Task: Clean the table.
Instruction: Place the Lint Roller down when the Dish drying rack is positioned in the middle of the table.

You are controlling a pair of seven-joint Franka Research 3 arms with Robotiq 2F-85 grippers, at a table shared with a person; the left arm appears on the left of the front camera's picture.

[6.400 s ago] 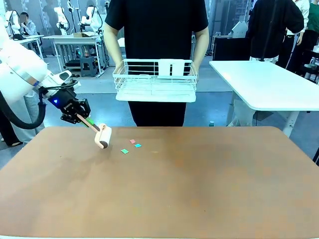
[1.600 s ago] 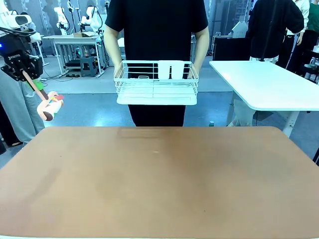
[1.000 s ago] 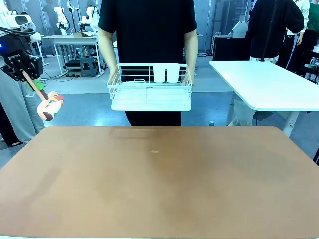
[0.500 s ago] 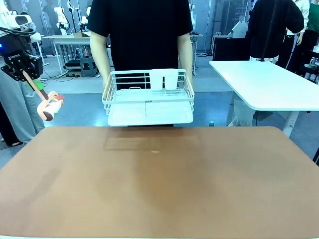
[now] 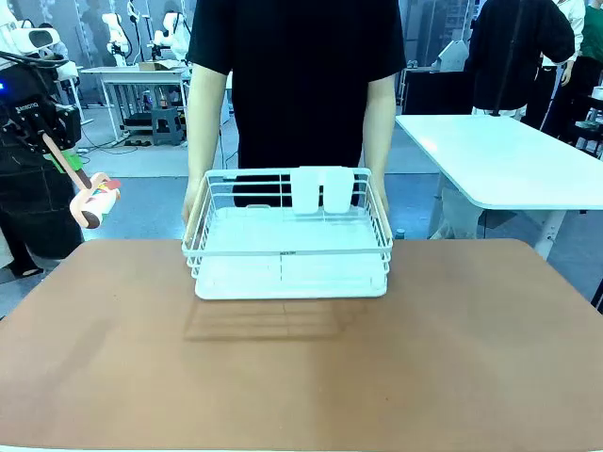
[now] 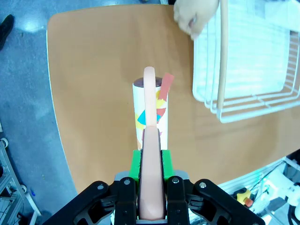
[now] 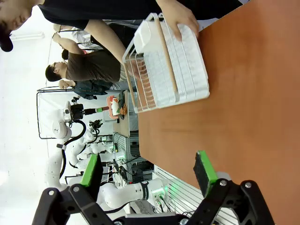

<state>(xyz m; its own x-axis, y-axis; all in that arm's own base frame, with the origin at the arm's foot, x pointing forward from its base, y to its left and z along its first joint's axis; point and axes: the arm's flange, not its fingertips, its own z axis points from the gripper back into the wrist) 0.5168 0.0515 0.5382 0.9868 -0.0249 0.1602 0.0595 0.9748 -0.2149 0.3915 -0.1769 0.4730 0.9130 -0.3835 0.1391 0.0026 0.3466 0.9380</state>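
Note:
The reddish-brown table (image 5: 311, 377) spreads across the front view. My left gripper (image 5: 45, 139) hangs high beyond its far left corner, shut on the peach handle of a lint roller (image 5: 94, 201). In the left wrist view my left gripper (image 6: 151, 161) clamps that handle between its green pads, and coloured paper scraps stick to the lint roller (image 6: 150, 110). My right gripper (image 7: 147, 171) stands open above the table (image 7: 243, 108) with nothing between its fingers.
A person at the far side has both hands on a white wire basket (image 5: 287, 240), which is held over the table's far middle. The basket (image 6: 253, 56) and a hand (image 6: 194, 16) also show from my left wrist. A white table (image 5: 509, 155) stands back right.
The person has brought the white basket forward and down over the far middle of the table. My left arm with the roller has risen and moved aside.

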